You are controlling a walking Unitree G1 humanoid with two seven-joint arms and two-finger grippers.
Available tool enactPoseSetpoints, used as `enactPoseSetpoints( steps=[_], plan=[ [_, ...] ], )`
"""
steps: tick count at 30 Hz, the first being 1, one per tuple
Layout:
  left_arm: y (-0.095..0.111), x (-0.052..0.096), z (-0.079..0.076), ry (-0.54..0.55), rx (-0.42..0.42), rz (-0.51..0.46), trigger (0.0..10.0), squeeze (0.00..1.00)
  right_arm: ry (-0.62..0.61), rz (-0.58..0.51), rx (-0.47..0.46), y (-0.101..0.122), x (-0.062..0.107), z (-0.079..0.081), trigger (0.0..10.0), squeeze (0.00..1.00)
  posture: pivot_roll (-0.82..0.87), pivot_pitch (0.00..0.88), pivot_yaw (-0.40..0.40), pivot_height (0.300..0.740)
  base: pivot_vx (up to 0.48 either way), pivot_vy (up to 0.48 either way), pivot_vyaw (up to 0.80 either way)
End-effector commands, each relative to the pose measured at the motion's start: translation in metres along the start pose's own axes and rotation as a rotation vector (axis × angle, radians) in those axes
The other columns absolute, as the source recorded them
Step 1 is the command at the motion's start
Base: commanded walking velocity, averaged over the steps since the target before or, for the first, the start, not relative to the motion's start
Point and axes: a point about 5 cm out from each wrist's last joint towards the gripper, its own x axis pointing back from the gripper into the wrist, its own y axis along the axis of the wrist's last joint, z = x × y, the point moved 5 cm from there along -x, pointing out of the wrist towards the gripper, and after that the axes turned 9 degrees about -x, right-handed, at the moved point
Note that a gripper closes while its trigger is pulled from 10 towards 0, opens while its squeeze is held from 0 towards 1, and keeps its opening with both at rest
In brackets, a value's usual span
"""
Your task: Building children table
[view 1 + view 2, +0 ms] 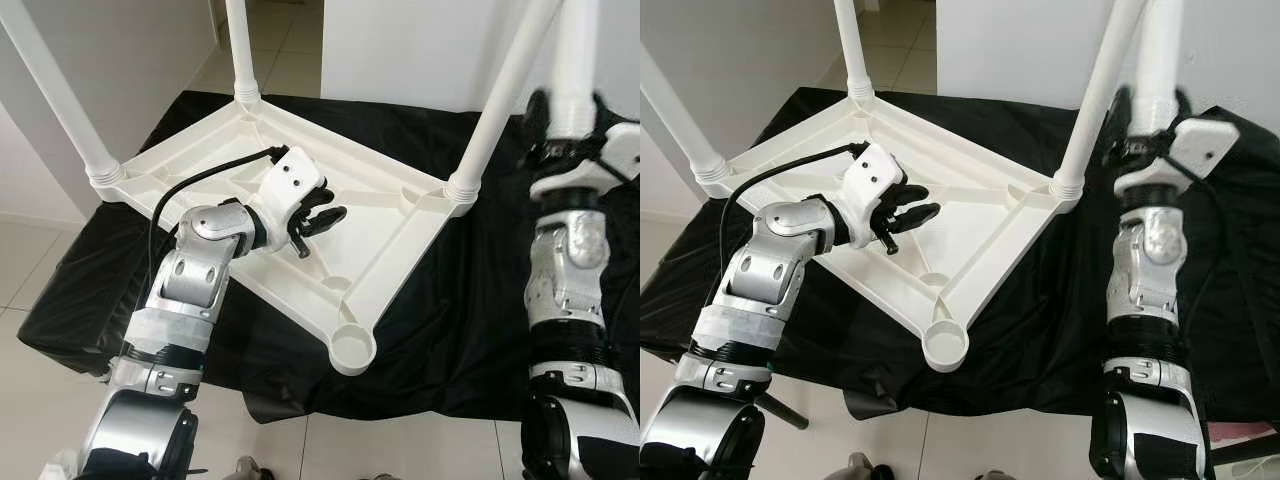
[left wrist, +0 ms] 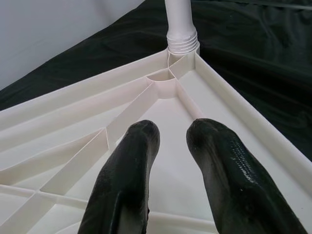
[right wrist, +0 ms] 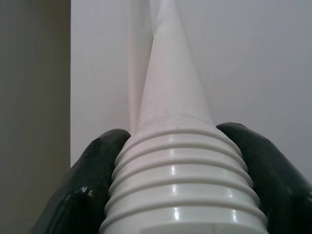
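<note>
Head views: a white tabletop (image 1: pixel 390 215) lies upside down on a black cloth (image 1: pixel 480 300), three legs screwed into its corners and the near corner socket (image 1: pixel 352 347) empty. The left gripper (image 1: pixel 318 224) hovers over its ribbed underside, while the right gripper (image 1: pixel 1145 135), somewhat blurred, holds a fourth leg (image 1: pixel 1158 60) upright beside the table.

Left wrist view: both fingers (image 2: pixel 131 170) are spread, gripping nothing.

Right wrist view: the fingers (image 3: pixel 97 165) clamp the leg's threaded end (image 3: pixel 180 180)
</note>
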Motion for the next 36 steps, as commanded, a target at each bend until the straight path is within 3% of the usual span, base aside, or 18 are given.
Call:
enactPoseSetpoints(
  steps=[1,8,14,18,21,22,25,29,32,36],
  plan=[
    [0.0,0.004,0.026,0.212,0.004,0.019,10.0,0.0,0.089,-0.136,0.001,0.035,-0.02,0.024,10.0,0.0,-0.01,0.037,0.005,0.74,0.0,0.0,0.0],
    [0.008,0.007,0.039,0.253,0.046,-0.025,10.0,0.0,0.142,-0.229,-0.022,0.063,-0.032,0.04,10.0,0.0,-0.01,0.036,0.007,0.74,0.0,0.0,0.0],
    [0.016,0.011,0.05,0.283,0.103,-0.077,10.0,0.0,0.215,-0.243,-0.008,0.071,-0.032,0.053,10.0,0.0,-0.01,0.041,0.009,0.74,0.0,0.0,0.0],
    [0.019,0.013,0.054,0.288,0.134,-0.101,10.0,0.0,0.231,-0.222,-0.007,0.066,-0.03,0.056,10.0,0.0,-0.01,0.042,0.009,0.74,0.0,0.0,0.0],
    [0.031,0.016,0.058,0.235,0.291,-0.215,10.0,0.02,0.293,-0.114,-0.052,0.042,-0.015,0.067,10.0,0.0,-0.01,0.047,0.007,0.74,0.0,0.0,0.0],
    [0.035,0.017,0.059,0.217,0.337,-0.248,10.0,1.0,0.323,-0.081,-0.063,0.034,-0.01,0.073,10.0,0.0,-0.01,0.048,0.007,0.74,0.0,0.0,0.0],
    [0.038,0.017,0.058,0.193,0.381,-0.279,10.0,1.0,0.346,-0.05,-0.07,0.027,-0.004,0.079,10.0,0.0,-0.01,0.048,0.007,0.74,0.0,0.0,0.0],
    [0.049,0.02,0.06,0.158,0.465,-0.359,10.0,1.0,0.421,0.028,-0.099,0.011,0.012,0.093,10.0,0.0,-0.01,0.049,0.008,0.74,0.0,0.0,0.0],
    [0.057,0.021,0.068,0.158,0.537,-0.418,10.0,1.0,0.488,0.125,-0.157,-0.009,0.036,0.108,10.0,0.0,-0.01,0.05,0.008,0.74,0.0,0.0,0.0],
    [0.063,0.022,0.069,0.124,0.598,-0.466,10.0,1.0,0.51,0.171,-0.192,-0.016,0.046,0.115,10.0,0.0,-0.01,0.049,0.009,0.74,0.0,0.0,0.0]
  ],
)
